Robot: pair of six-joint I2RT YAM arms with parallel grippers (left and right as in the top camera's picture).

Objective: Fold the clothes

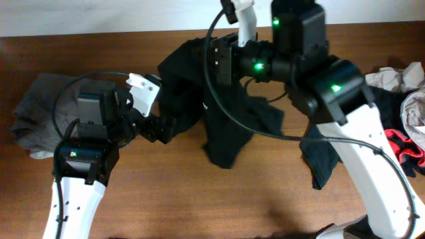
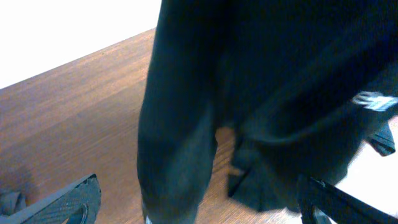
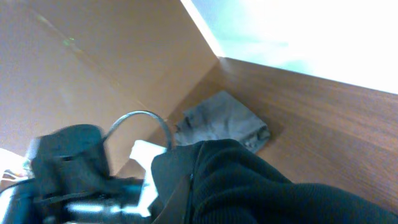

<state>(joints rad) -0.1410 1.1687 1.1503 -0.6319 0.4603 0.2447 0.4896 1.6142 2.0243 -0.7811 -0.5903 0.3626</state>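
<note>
Heap (image 1: 402, 83) near T-shirt (image 1: 226, 126), seemingly overhead only.

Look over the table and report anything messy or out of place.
Nothing is damaged or spilled, but the black T-shirt hangs bunched and twisted from the right gripper, not flat. A grey garment lies folded at the left edge of the table, and a loose heap of clothes sits at the right edge.
</note>
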